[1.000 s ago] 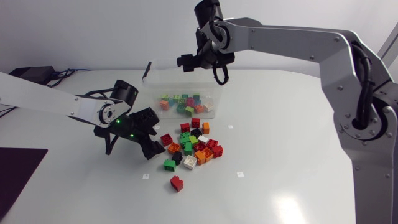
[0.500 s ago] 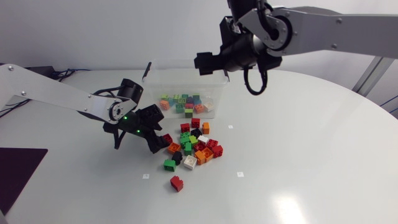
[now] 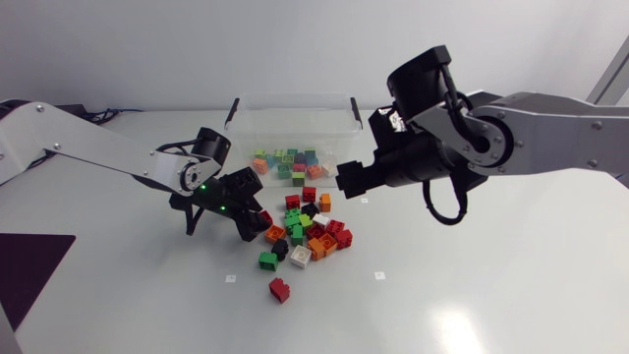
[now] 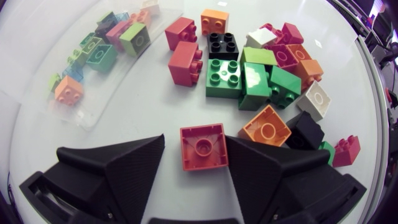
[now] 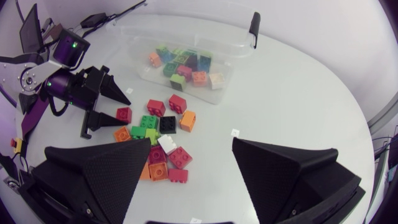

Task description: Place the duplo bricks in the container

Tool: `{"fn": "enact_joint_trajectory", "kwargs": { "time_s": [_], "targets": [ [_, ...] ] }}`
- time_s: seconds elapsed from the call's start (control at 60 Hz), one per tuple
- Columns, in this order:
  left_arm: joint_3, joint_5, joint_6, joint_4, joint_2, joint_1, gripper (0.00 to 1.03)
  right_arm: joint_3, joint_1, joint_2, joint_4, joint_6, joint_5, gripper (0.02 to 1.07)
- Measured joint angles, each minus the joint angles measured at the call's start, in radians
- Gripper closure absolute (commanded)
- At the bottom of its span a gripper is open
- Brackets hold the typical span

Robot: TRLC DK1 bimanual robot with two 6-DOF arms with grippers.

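Note:
A pile of loose duplo bricks in red, green, orange, black and white lies in front of the clear container, which holds several bricks. My left gripper is low at the pile's left edge. An upside-down red brick lies between its fingers: one finger is against it and a small gap shows at the other. My right gripper hovers open and empty above the table, right of the container's front corner. From the right wrist view I see the pile below and the left gripper beyond.
A single red brick and a green one lie nearer the front edge. The container's black lid clips stick up at both ends. Small white markers dot the table.
The right arm has swung away from above the container, down and to the right. The left gripper has slid right to the pile and narrowed around the red brick.

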Motion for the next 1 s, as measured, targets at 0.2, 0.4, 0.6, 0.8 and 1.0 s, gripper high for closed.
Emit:
{"fn": "enact_joint_trajectory", "kwargs": {
  "time_s": [0.2,0.4,0.6,0.8,1.0],
  "targets": [
    [0.003,0.013,0.0,0.0,0.005,0.0,0.83,-0.029,0.016,0.007,-0.028,-0.015,-0.013,0.13],
    [0.002,0.018,0.0,0.0,0.002,0.019,0.84,-0.03,0.051,0.092,-0.031,-0.015,-0.014,0.13],
    [-0.038,0.027,0.008,-0.019,-0.063,0.074,0.84,-0.03,0.056,0.185,-0.037,-0.015,0.004,0.13],
    [-0.065,0.041,0.026,-0.053,-0.169,0.108,0.84,-0.031,0.056,0.238,-0.036,-0.015,0.005,0.13],
    [-0.071,0.044,0.026,-0.075,-0.28,0.124,0.84,-0.031,0.058,0.288,-0.022,-0.015,0.031,0.13]
  ]
}}
